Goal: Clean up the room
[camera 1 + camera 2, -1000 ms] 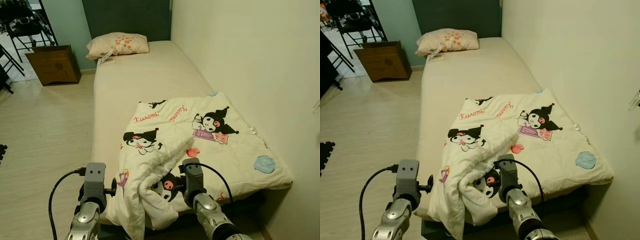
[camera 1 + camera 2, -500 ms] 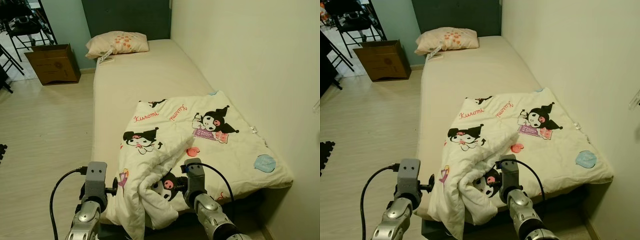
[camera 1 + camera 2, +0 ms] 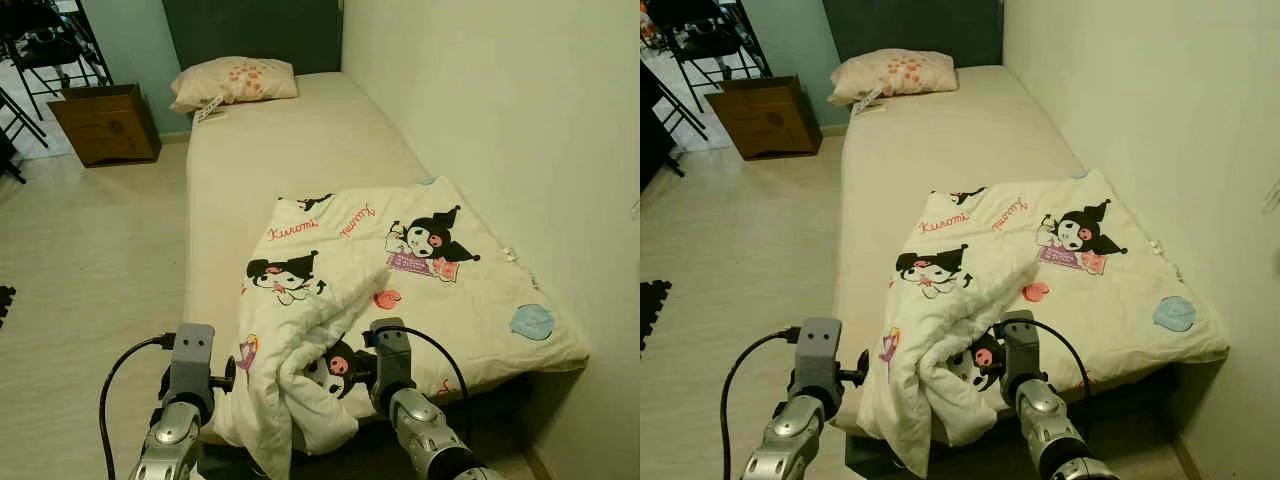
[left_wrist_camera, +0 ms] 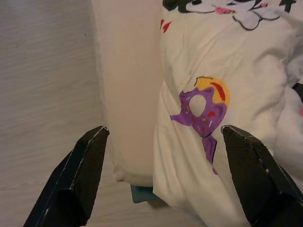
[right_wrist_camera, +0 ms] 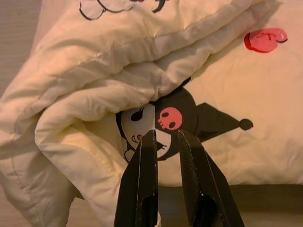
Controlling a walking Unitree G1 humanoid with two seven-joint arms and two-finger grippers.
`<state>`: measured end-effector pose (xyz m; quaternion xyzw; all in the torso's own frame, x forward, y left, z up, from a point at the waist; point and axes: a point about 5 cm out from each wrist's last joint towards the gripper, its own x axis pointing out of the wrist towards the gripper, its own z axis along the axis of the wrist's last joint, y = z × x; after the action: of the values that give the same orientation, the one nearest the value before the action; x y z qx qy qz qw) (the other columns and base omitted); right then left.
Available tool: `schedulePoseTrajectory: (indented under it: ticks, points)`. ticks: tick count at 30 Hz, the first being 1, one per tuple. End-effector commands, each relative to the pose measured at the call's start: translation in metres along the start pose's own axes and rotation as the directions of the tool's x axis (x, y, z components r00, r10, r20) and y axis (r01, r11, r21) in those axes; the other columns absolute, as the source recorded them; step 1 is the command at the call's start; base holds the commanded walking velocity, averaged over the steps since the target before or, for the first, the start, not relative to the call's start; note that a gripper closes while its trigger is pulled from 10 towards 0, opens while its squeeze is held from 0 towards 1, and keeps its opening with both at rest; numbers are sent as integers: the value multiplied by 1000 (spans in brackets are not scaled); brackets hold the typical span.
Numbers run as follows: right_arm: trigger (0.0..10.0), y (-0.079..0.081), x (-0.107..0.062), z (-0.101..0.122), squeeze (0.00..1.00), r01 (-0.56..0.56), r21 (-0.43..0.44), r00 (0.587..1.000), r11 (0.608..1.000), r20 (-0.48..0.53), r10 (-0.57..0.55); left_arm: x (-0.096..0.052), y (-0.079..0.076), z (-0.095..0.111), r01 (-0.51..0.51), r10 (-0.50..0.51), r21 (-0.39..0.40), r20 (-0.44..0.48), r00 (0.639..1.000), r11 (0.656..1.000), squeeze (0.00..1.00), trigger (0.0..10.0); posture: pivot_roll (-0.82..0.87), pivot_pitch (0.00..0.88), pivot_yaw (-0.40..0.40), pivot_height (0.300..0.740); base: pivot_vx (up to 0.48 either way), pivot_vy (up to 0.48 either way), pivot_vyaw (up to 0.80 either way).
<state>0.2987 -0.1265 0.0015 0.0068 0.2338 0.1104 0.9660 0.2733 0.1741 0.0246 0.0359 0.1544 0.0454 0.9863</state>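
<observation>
A cream blanket (image 3: 400,270) printed with cartoon characters covers the near end of the bed (image 3: 290,150). Its near left part is bunched into thick folds (image 3: 300,370) that hang over the bed's front corner. My left gripper (image 4: 164,130) is open wide at that corner, facing the hanging blanket edge with the purple print (image 4: 203,106), and holds nothing. My right gripper (image 5: 165,135) is slightly open, its fingertips (image 5: 150,142) just in front of the folds and a black-hooded face print (image 5: 163,118). No cloth shows between them.
A pillow (image 3: 235,82) lies at the bed's far end against a dark headboard. The wall (image 3: 500,100) runs along the bed's right side. A cardboard box (image 3: 105,122) and black chair legs (image 3: 20,110) stand on the wooden floor (image 3: 90,250) to the left.
The head view has shifted a little. The blanket and both grippers sit where they were.
</observation>
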Motion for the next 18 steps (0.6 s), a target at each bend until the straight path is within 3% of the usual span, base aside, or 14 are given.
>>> schedulePoseTrajectory:
  ticks: [1, 18]
  points:
    - [10000, 4, 0, -6, 0, -12, -8, 999, 1000, -33, 12, -2, 5, -6, -11, 12, 25, -24, 1000, 1000, 0, 10000, -54, 153, 25, 658, 0, 0, 0]
    - [10000, -1, 1, -1, 0, 9, -46, 1000, 999, -25, -10, 0, 9, -6, -14, 15, 44, -18, 1000, 999, 0, 10000, -51, 144, -2, 629, 0, 0, 0]
